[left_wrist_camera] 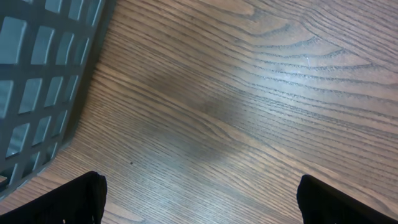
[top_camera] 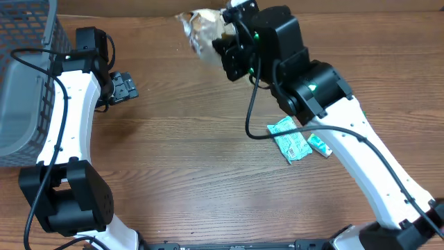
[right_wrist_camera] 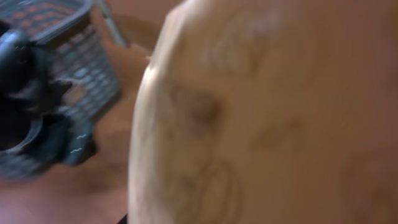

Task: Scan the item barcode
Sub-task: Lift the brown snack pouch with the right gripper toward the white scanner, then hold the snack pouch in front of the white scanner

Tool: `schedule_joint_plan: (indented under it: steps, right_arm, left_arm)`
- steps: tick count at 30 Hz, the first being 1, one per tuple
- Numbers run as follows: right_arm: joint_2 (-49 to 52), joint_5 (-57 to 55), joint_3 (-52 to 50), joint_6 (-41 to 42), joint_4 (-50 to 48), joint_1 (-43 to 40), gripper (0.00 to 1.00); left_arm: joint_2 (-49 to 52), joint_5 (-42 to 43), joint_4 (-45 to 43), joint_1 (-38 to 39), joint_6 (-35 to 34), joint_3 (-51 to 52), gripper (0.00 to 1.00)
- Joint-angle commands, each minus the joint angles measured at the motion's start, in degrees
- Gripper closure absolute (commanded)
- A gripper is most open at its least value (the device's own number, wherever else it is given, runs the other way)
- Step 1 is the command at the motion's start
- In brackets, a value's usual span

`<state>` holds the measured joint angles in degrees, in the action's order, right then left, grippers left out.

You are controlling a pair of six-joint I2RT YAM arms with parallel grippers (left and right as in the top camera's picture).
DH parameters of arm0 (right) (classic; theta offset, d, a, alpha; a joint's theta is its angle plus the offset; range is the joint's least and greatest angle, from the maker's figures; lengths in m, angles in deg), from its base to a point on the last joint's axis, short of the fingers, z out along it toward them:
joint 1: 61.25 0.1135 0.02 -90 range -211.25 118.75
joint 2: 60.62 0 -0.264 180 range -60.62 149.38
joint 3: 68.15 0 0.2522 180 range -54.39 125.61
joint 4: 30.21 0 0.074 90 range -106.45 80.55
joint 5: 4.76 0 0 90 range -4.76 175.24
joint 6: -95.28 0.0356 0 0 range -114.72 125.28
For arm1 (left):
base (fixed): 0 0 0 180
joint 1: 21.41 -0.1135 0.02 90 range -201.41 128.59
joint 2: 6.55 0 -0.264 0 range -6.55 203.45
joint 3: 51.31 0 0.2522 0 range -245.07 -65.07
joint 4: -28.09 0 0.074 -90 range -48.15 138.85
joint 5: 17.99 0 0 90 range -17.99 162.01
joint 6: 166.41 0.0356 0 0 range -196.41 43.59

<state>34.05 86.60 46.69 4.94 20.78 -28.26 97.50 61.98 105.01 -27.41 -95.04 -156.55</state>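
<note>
A robotics lab: white left arm (top_camera: 73, 111) and right arm (top_camera: 374, 160) mounted at a wood-grain desk (top_camera: 187, 180), grey mesh basket (top_camera: 28, 42) on its left edge.

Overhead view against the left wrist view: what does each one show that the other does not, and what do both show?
Only the overhead shows the right fingers shut on a crinkled beige bag near the table's far edge, and green packets beside that arm. Only the left wrist view shows up close that nothing lies between the wide-open left fingers, just bare wood. Both show the grey basket and the wooden table.
</note>
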Motion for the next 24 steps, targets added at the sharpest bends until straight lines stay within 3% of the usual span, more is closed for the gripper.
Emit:
schedule_joint_plan:
  steps: [1, 4, 8, 15, 24]
  right_arm:
    - [4.9, -8.31, 0.94, -10.99, -4.04, -0.07, 0.96]
    - [11.15, -12.24, 0.94, -22.34, -11.54, -0.07, 0.96]
    - [18.49, -18.71, 0.94, -31.36, -23.8, -0.07, 0.96]
    - [27.8, -21.99, 0.94, -40.5, -36.37, -0.61, 0.96]
    - [31.95, -23.23, 0.94, -43.28, -45.16, -0.81, 0.96]
  left_arm:
    - [0.2, -0.87, -0.04, 0.39, 0.63, -0.92, 0.01]
    - [0.2, -0.87, -0.04, 0.39, 0.63, -0.92, 0.01]
    - [0.2, -0.87, -0.04, 0.39, 0.63, -0.92, 0.0]
    - [0.2, -0.87, -0.04, 0.39, 0.63, -0.92, 0.0]
    - [0.2, -0.87, -0.04, 0.39, 0.63, -0.92, 0.0]
